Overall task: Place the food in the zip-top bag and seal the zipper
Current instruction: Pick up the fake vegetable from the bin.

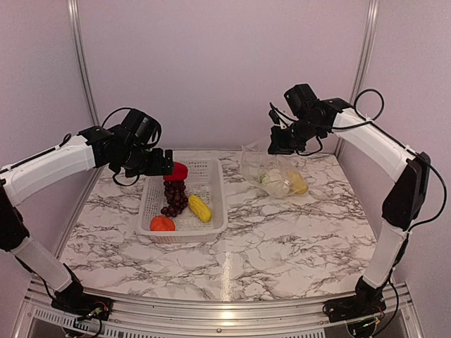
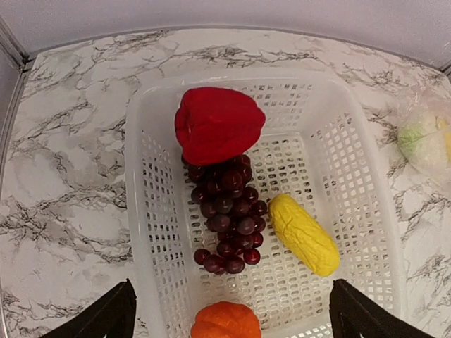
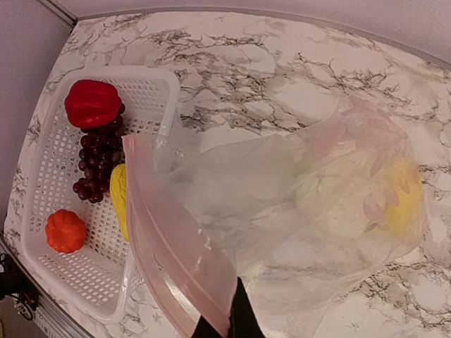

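While hovering spread wide over the basket with the left gripper:
Got red bell pepper right below; pinching the zipper with the right gripper, zip-top bag drooping underneath.

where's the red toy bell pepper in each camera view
Top external: the red toy bell pepper sits left of centre, at the far end of the white perforated plastic basket.
Left wrist: the pepper is upper centre, atop the dark purple grape bunch.
Right wrist: the pepper is upper left.
Shared landmark: that basket.
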You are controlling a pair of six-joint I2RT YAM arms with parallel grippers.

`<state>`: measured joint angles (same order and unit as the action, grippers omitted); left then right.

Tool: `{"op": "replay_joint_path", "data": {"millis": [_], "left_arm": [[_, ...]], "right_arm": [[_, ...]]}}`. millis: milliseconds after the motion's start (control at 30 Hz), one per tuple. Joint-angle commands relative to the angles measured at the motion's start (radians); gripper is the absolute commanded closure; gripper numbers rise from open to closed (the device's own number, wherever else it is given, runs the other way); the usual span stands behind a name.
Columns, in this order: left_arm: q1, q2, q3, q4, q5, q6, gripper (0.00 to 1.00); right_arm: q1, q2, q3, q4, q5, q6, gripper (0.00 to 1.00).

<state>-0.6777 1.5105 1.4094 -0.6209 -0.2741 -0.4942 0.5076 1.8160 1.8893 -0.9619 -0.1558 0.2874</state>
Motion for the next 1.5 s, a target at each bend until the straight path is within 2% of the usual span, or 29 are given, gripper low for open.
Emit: {"op": "replay_joint_path", "data": {"millis": [0, 167, 267, 400, 700, 1200, 1467], "left_arm": [[0.007, 0.037, -0.061, -0.131, 0.012, 0.023, 0.05], [0.007, 0.037, -0.104, -0.116, 0.169, 0.005, 0.17], [0.007, 0.049, -0.125, -0.117, 0.211, -0.026, 0.22], [0.007, 0.095, -0.119, -0.169, 0.231, -0.072, 0.25], [0.003, 0.162, -0.105, -0.245, 0.196, -0.144, 0.19], [-0.013, 0.239, -0.123, -0.267, 0.261, -0.194, 0.19], [-0.045, 0.318, -0.07, -0.286, 0.269, -0.183, 0.18]], "right_arm": [[-0.001, 0.011, 0.042, -0.017, -0.021, -0.014, 1.0], [-0.002, 0.008, 0.036, -0.006, -0.024, -0.012, 1.0], [-0.003, 0.004, 0.023, 0.01, -0.036, -0.005, 1.0], [-0.003, -0.003, 0.01, 0.023, -0.045, -0.004, 1.0], [-0.003, -0.012, -0.015, 0.018, -0.062, -0.008, 1.0], [-0.004, -0.017, -0.02, 0.012, -0.076, -0.011, 1.0], [-0.013, -0.015, -0.021, 0.015, -0.085, -0.016, 1.0]]}}
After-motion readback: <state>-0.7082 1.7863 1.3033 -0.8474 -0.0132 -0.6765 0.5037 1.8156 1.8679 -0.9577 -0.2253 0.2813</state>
